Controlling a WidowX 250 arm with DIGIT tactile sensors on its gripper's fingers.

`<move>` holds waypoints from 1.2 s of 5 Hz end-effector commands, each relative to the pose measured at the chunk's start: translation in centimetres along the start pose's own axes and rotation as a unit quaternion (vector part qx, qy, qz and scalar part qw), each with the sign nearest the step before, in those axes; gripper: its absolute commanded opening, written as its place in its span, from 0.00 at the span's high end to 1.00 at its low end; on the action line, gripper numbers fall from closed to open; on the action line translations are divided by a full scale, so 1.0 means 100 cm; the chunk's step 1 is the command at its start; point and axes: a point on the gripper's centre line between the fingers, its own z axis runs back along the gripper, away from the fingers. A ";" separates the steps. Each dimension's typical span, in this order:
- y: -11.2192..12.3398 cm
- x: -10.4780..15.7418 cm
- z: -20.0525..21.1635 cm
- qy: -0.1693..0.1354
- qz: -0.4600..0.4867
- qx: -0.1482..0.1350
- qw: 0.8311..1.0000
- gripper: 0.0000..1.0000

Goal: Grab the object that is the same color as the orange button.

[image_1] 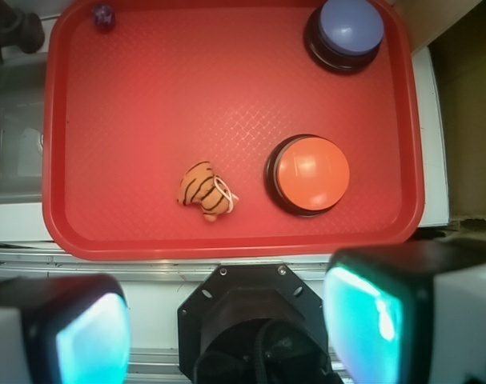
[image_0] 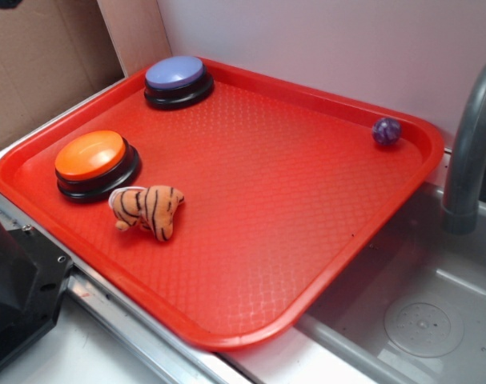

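Note:
A small plush tiger [image_0: 148,210] [image_1: 206,191], orange and cream with dark stripes, lies on the red tray [image_0: 291,184] [image_1: 162,88] right beside the orange button [image_0: 94,163] [image_1: 310,173]. The orange button has a glossy dome on a black round base. My gripper [image_1: 226,332] is open, high above and off the tray's near edge, its two teal-padded fingers [image_1: 363,316] spread wide over the robot's black base, nothing between them. The gripper itself does not show in the exterior view.
A purple-blue topped button [image_0: 178,78] [image_1: 348,30] sits at a tray corner. A small purple marbled ball [image_0: 387,131] [image_1: 104,16] rests in another corner. A grey faucet [image_0: 471,152] and sink basin [image_0: 419,320] lie beside the tray. Cardboard [image_0: 42,64] stands behind.

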 end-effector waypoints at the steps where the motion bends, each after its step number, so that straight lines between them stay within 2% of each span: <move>1: 0.000 0.000 0.000 0.000 0.000 0.000 1.000 0.00; 2: -0.013 0.020 -0.048 0.002 -0.123 -0.020 0.992 0.00; 3: -0.017 0.029 -0.084 0.046 -0.248 0.005 0.968 0.00; 4: -0.013 0.029 -0.111 0.067 -0.322 0.012 0.944 0.00; 5: 0.000 0.012 -0.143 0.075 -0.375 0.014 0.924 0.00; 6: 0.000 0.012 -0.143 0.075 -0.375 0.014 0.924 0.00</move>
